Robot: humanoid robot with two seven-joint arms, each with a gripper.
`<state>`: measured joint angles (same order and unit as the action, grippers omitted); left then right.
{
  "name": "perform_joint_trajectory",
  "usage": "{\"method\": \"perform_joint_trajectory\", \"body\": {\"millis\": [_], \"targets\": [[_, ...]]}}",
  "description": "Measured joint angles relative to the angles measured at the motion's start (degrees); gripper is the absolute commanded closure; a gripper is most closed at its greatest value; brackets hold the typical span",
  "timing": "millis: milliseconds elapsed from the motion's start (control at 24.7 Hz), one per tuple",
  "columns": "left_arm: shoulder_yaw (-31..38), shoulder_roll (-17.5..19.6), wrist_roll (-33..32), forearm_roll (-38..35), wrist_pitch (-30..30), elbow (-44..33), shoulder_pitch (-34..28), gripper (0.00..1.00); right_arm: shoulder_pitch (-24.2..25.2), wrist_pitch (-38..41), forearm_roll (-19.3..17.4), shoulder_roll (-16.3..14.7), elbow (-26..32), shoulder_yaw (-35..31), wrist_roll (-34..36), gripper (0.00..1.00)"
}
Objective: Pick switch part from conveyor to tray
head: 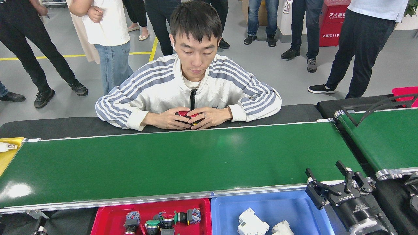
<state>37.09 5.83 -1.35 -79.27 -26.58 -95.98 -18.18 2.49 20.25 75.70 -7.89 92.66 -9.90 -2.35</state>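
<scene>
R gripper (pixel 329 182) is hovering at the near-right corner of the conveyor (pixel 183 163), just over the near rail & the right end of the blue tray (pixel 225 209). Black fingers (pixel 343 169) are pointing up/away, spread wide, holding nothing. L gripper is only partly showing in frame; it's the bit of dark hardware at bottom-left edge.

Belt surface is lying bare, no switch part on it. A person in a striped sweatshirt (pixel 163 88) is leaning on the black padded edge at the far side of the belt, both hands (pixel 189 118) cupping a red-capped switch part (pixel 186 114), just beyond the far rail.

Red tray (pixel 104 215) w/ several push-button switch parts (pixel 163 220): red cap, green cap, blue-grey contact blocks, lying bunched near its middle. Blue tray is sitting right beside it, touching, w/ white breaker-type parts (pixel 253 223) inside. Yellow tray (pixel 6 156) at far left w/ a small white item, partly cut off. Second green belt (pixel 385 137) is angling off at right. Bystanders' legs in the bg.
</scene>
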Motion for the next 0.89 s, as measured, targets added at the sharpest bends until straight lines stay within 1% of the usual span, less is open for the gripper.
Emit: {"method": "perform_joint_trajectory", "body": {"millis": [606,889], "targets": [[-0.3,-0.11,-0.07,0.01,-0.06,-0.4,-0.02,0.0,-0.33,0.11,-0.1,-0.16,-0.74,-0.03,0.0,0.01],[-0.15,-0.27,-0.12,0.01,-0.21,-0.47,-0.02,0.0,-0.29,0.12,-0.13,-0.16,-0.8,-1.45,-0.01,0.01]]}}
